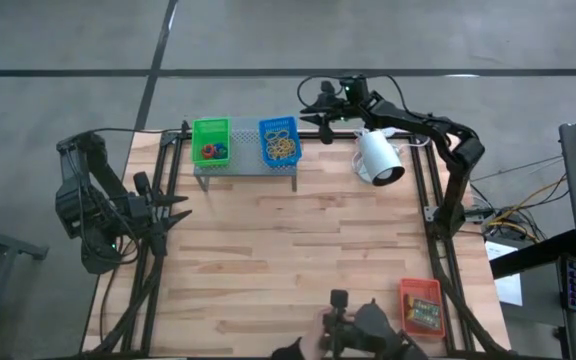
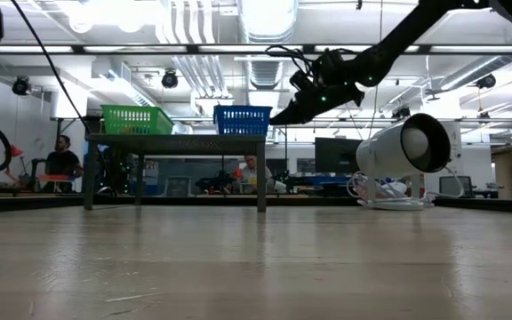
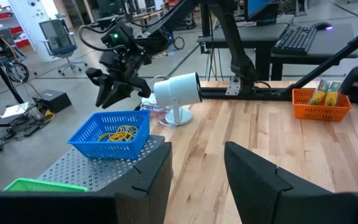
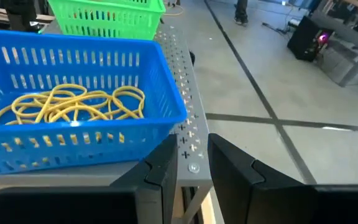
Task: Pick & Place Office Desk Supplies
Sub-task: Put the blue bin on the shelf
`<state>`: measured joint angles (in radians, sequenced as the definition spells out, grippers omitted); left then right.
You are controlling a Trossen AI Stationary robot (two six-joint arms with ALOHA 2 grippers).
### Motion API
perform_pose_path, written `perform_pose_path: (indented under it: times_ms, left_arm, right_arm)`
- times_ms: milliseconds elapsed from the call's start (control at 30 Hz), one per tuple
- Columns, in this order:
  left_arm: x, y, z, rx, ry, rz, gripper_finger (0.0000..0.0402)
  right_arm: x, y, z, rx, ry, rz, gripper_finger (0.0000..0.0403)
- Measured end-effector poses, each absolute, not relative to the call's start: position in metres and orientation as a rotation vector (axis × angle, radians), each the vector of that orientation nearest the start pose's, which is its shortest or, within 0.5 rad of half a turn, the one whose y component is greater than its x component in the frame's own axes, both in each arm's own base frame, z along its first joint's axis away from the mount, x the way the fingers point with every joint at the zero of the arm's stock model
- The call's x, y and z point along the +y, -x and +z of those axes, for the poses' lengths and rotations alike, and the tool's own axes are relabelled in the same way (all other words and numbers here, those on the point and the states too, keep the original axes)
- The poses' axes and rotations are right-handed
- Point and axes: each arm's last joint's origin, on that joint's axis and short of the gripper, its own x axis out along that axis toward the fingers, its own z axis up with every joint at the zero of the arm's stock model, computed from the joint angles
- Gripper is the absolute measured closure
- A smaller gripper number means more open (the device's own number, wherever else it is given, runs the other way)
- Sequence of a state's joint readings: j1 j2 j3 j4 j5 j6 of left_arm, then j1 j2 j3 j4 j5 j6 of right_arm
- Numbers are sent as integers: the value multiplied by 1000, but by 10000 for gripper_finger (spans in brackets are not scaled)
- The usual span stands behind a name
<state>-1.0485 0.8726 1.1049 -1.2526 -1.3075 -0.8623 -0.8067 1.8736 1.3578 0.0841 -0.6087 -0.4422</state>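
At twelve o'clock on the worktop (image 1: 298, 250), a shelf (image 1: 246, 165) carries a green tray (image 1: 210, 141) with red and blue loops (image 1: 211, 152) and a blue tray (image 1: 279, 142) with rubber bands (image 1: 282, 147). Just past the blue tray hovers the right tool (image 1: 324, 108), fingers slightly apart, holding nothing. At nine o'clock waits the left tool (image 1: 180, 215), spread and empty. An orange tray (image 1: 420, 306) with card boxes (image 1: 425, 311) sits at five o'clock, a lamp (image 1: 379, 159) at one o'clock.

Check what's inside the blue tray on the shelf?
The blue tray holds a loose tangle of yellow rubber bands on its floor. Nothing else shows inside; the near wall hides the front strip of its floor.
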Motion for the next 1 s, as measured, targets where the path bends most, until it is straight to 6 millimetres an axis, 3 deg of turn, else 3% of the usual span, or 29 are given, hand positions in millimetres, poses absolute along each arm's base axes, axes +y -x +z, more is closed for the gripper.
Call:
perform_pose_path:
  times_ms: [333, 767, 1000]
  left_arm:
    - [-85, -81, 356, 247, -97, 364, 249]
    - [-85, -81, 356, 248, -97, 364, 249]
    - [-85, -81, 356, 247, -97, 364, 249]
  right_arm:
    - [-284, -304, 226, 429, 96, -64, 316]
    - [-266, -337, 209, 381, 147, 8, 316]
    - [-253, -348, 213, 350, 157, 37, 316]
